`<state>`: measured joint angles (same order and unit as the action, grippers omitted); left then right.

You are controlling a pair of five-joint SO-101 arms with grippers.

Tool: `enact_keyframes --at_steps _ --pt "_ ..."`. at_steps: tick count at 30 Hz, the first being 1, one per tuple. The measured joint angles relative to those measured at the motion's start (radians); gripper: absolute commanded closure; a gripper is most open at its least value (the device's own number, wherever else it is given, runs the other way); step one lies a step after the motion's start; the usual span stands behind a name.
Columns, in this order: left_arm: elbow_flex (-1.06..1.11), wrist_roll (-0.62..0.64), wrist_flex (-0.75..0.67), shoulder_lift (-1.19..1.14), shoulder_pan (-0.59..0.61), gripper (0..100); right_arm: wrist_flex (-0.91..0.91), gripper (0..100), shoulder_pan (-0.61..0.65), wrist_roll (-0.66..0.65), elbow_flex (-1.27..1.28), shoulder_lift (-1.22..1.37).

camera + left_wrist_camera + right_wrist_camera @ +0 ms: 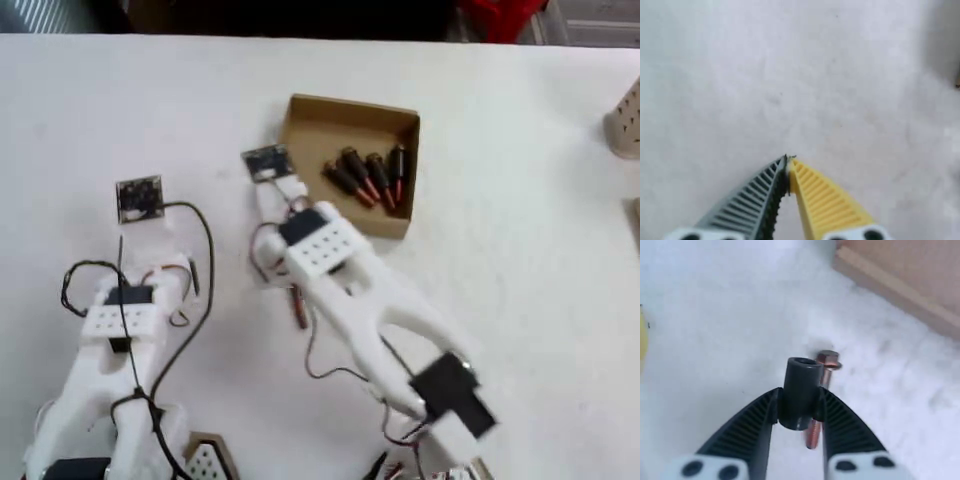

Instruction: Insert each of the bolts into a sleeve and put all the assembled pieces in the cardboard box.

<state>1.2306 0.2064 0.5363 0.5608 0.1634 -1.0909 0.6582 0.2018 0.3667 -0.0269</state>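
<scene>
in box (pixel 310 128) 4 pieces (pixel 368 177), right pincer (pixel 800 394) on 1 sleeve (pixel 801 382), 1 bolt (pixel 828 360) beside

Four assembled pieces (pixel 362 175) lie in the cardboard box (pixel 325 125); a bolt (pixel 299 306) lies outside.

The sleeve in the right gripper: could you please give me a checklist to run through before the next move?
1. The sleeve is clamped in the right gripper: ok, gripped from both sides.
2. The sleeve's open end is clear of the gripper: ok.
3. The bolt is inside the sleeve: not ok; it lies on the table beside it.
4. The left gripper is empty: ok, shut over bare table.
5. The cardboard box has room: ok; four assembled pieces sit at one side.
</scene>
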Motion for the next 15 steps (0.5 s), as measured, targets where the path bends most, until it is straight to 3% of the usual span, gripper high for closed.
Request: enact_keyframes --at_steps 4,7,15 --pt "-0.003 0.003 0.015 0.0 -0.012 98 -0.008 98.2 -0.115 -0.106 0.163 -0.192" --pt "-0.052 0.009 0.117 0.0 -0.063 98 -0.008 98.2 -0.16 -0.19 0.275 -0.33" --pt "-0.233 0.146 0.459 0.0 -0.385 98 0.038 98.2 -0.327 -0.256 0.413 -0.476"
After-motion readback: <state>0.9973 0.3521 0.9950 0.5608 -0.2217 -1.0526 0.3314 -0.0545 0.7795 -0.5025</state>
